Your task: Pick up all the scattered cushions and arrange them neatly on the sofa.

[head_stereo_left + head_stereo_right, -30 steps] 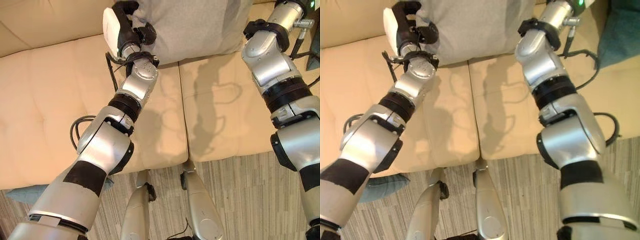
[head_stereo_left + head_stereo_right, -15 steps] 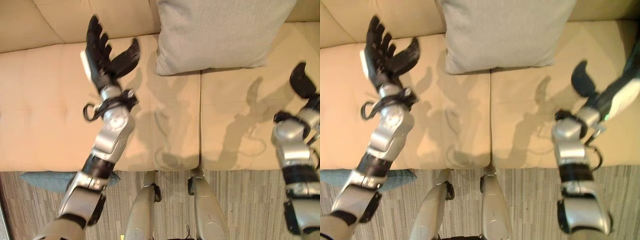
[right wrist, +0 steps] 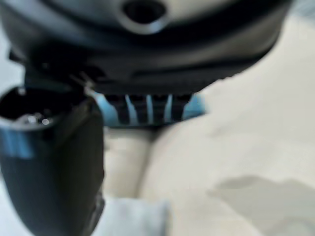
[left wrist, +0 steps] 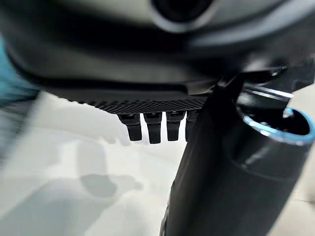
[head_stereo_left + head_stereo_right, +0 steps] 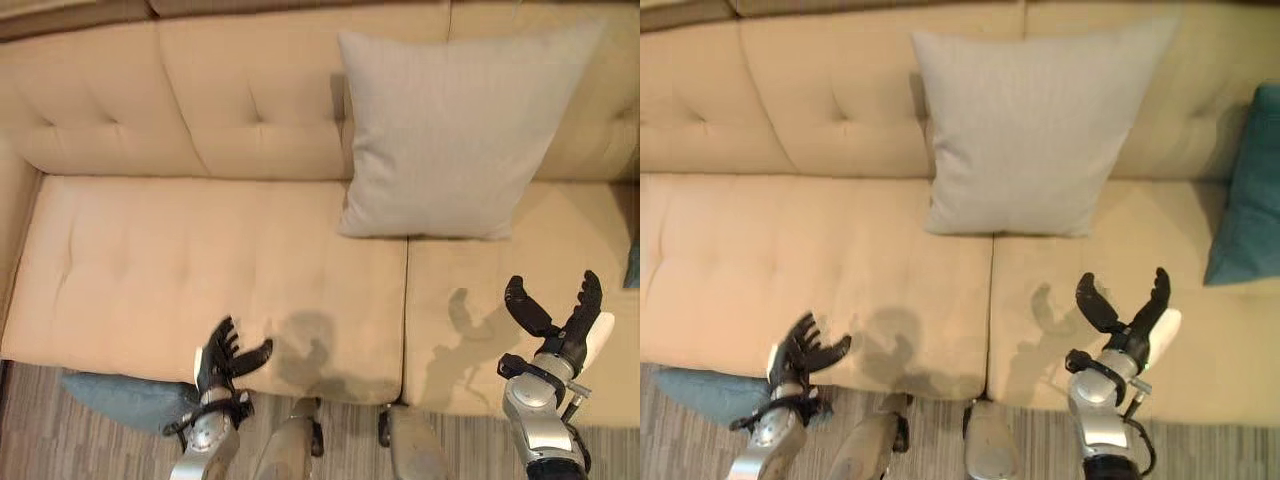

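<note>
setting: home living room. evidence: beige tufted sofa [image 5: 200, 250] with seat and back cushions, grey throw cushion [image 5: 450, 140] leaning on the backrest, teal cushion [image 5: 1250, 190] at one end, striped wood-look floor [image 5: 700, 450].

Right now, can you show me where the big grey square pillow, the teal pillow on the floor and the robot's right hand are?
Grey square cushion [image 5: 445, 135]: left eye view, middle of its front face.
Teal cushion on the floor [image 5: 115, 398]: left eye view, its visible top.
Right hand [image 5: 1127, 318]: right eye view, its palm.

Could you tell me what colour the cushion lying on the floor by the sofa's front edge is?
Teal blue floor cushion, clearest in the left eye view.
</note>
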You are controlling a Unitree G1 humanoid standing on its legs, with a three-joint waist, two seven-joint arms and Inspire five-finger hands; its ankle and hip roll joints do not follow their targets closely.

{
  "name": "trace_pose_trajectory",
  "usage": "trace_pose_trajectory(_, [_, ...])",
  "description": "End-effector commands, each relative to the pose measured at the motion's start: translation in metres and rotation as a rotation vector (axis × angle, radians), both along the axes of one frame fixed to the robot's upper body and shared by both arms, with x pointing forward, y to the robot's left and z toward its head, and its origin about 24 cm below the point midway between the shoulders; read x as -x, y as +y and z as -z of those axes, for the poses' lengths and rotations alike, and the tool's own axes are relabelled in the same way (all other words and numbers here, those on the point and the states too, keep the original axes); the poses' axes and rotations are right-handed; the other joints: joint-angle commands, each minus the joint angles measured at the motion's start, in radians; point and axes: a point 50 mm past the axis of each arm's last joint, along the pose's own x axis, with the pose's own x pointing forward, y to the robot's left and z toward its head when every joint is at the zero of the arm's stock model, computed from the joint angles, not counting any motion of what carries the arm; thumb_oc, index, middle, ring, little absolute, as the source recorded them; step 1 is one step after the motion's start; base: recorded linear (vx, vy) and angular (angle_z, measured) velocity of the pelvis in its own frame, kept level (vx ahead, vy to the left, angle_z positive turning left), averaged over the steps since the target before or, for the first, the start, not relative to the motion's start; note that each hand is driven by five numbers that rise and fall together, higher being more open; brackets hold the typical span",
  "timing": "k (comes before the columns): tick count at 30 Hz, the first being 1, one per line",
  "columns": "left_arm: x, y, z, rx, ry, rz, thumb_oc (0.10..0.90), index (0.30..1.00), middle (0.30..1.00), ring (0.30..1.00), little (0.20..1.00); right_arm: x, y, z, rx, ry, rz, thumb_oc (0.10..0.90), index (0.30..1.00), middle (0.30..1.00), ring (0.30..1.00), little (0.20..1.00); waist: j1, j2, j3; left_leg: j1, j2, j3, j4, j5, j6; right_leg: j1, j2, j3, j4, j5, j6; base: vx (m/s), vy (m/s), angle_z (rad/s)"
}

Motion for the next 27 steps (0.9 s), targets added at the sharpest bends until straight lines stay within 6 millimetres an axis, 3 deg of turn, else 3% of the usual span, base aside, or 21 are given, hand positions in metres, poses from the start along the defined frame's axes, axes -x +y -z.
trace_pose_trajectory(1, [0.007,0.014,-0.002,-0.132,-0.016,0.031,0.8,0.9,0.9,0.9,0.9,0.013,-0.018,-0.01,0.145,-0.014,-0.012,0.8,0.9,0.9,0.9,0.9,0.044,-0.035,-0.175,-0.006,0.092,0.01,0.036,-0.001,-0.058,-0.009,0.025,-0.022,0.11,-0.202,-0.016,-0.19,-0.071,0.34])
trace_pose_trajectory(2, [0.006,0.015,0.001,-0.196,0.013,0.042,0.8,0.9,0.9,0.9,0.9,0.011,-0.016,-0.008,0.129,-0.023,-0.009,0.8,0.9,0.9,0.9,0.9,0.058,-0.05,-0.175,-0.035,0.09,-0.008,0.061,0.042,-0.067,0.003,0.022,-0.05,0.08,-0.201,-0.023,-0.23,-0.077,0.37])
trace_pose_trajectory(6, [0.018,0.015,0.016,-0.245,0.097,0.038,0.8,0.9,0.9,0.9,0.9,0.019,-0.013,0.002,0.094,0.004,0.006,0.8,0.9,0.9,0.9,0.9,0.053,-0.097,-0.207,0.016,0.065,0.095,0.223,-0.131,-0.017,0.002,-0.025,-0.119,0.055,-0.169,-0.025,-0.26,-0.098,0.51])
trace_pose_trajectory(7, [0.018,0.015,0.017,-0.245,0.097,0.038,0.8,0.9,0.9,0.9,0.9,0.019,-0.013,0.002,0.094,0.004,0.006,0.8,0.9,0.9,0.9,0.9,0.053,-0.096,-0.207,0.014,0.066,0.094,0.228,-0.135,-0.017,0.003,-0.024,-0.119,0.055,-0.169,-0.025,-0.19,-0.084,0.65])
trace_pose_trajectory(8, [0.025,0.015,0.027,-0.255,0.158,0.042,0.8,0.9,0.9,0.9,0.9,0.026,-0.013,0.008,0.071,0.02,0.03,0.8,0.9,0.9,0.9,0.9,0.04,-0.102,-0.234,0.072,0.09,0.163,0.36,-0.211,-0.012,0.008,-0.029,-0.15,0.062,-0.171,-0.029,-0.15,-0.058,0.8])
trace_pose_trajectory(11, [0.033,0.013,0.04,-0.265,0.236,0.043,0.8,0.9,0.9,0.9,0.9,0.034,-0.01,0.016,0.02,0.03,0.055,0.8,0.9,0.9,0.9,0.9,0.018,-0.096,-0.275,0.181,0.107,0.205,0.424,-0.237,-0.019,-0.001,-0.033,-0.214,0.078,-0.162,-0.034,-0.19,0.01,0.71])
trace_pose_trajectory(14, [0.037,0.009,0.051,-0.292,0.311,0.072,0.8,0.9,0.9,0.9,0.9,0.041,-0.003,0.025,-0.044,0.036,0.056,0.8,0.9,0.9,0.9,0.9,-0.013,-0.073,-0.299,0.273,0.078,0.195,0.394,-0.259,-0.038,-0.029,-0.037,-0.28,0.12,-0.167,-0.039,-0.28,0.116,0.81])
trace_pose_trajectory(18, [0.043,-0.001,0.061,-0.304,0.382,0.075,0.8,0.9,0.9,0.9,0.9,0.041,0.005,0.031,-0.107,0.027,0.056,0.8,0.9,0.9,0.9,0.9,-0.046,-0.067,-0.298,0.307,0.034,0.23,0.309,-0.362,-0.005,-0.082,-0.081,-0.334,0.15,-0.125,-0.008,-0.33,0.224,0.59])
trace_pose_trajectory(22, [0.049,-0.004,0.067,-0.296,0.426,0.048,0.8,0.9,0.9,0.9,0.9,0.033,0.019,0.033,-0.139,0.026,0.014,0.8,0.9,0.9,0.9,0.9,-0.033,-0.097,-0.264,0.317,-0.044,0.226,0.209,-0.466,0.058,-0.121,-0.129,-0.315,0.122,-0.011,0.073,-0.31,0.245,0.61])
trace_pose_trajectory(23, [0.049,-0.004,0.067,-0.296,0.425,0.048,0.8,0.9,0.9,0.9,0.9,0.033,0.019,0.033,-0.139,0.026,0.014,0.8,0.9,0.9,0.9,0.9,-0.032,-0.097,-0.264,0.318,-0.044,0.227,0.209,-0.466,0.059,-0.121,-0.129,-0.315,0.122,-0.01,0.073,-0.35,0.206,-0.02])
trace_pose_trajectory(25, [0.06,-0.003,0.075,-0.315,0.504,0.049,0.8,0.9,0.9,0.9,0.9,0.033,0.027,0.034,-0.16,0.026,-0.009,0.8,0.9,0.9,0.9,0.9,-0.036,-0.117,-0.235,0.331,-0.075,0.211,0.13,-0.44,0.069,-0.143,-0.148,-0.262,0.085,0.069,0.135,-0.42,0.198,0.11])
trace_pose_trajectory(26, [0.062,-0.001,0.078,-0.329,0.524,0.05,0.8,0.9,0.9,0.9,0.9,0.031,0.029,0.034,-0.174,0.021,-0.007,0.8,0.9,0.9,0.9,0.9,-0.047,-0.118,-0.22,0.325,-0.078,0.194,0.117,-0.426,0.075,-0.162,-0.154,-0.204,0.093,0.099,0.161,-0.48,0.1,0.36])
trace_pose_trajectory(27, [0.06,0.001,0.079,-0.35,0.538,0.05,0.8,0.9,0.9,0.9,0.9,0.03,0.029,0.033,-0.183,0.004,-0.001,0.8,0.9,0.9,0.9,0.9,-0.069,-0.134,-0.201,0.302,-0.095,0.172,0.108,-0.394,0.083,-0.197,-0.167,-0.089,0.118,0.13,0.169,-0.5,0.09,0.39])
